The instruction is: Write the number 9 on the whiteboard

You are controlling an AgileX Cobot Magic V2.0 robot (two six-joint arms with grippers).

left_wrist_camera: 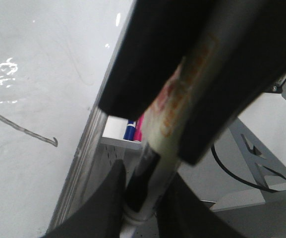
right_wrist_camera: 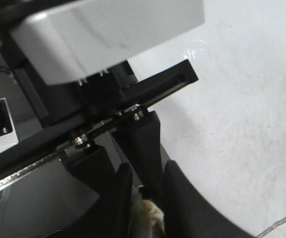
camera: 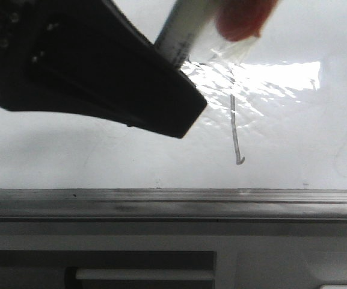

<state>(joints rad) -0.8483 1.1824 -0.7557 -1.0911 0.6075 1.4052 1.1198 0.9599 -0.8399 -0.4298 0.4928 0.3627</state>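
The left gripper (left_wrist_camera: 145, 198) is clamped on a marker (left_wrist_camera: 172, 119). On the whiteboard (camera: 71, 156), lower centre, the number 9 (camera: 236, 129) shows only stem and hook; whether its loop is drawn, I cannot tell.

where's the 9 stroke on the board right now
In the front view, the number 9 shows as a thin stem with a tiny hook on the whiteboard, right of centre, below the glare patch and above the grey edge rail.
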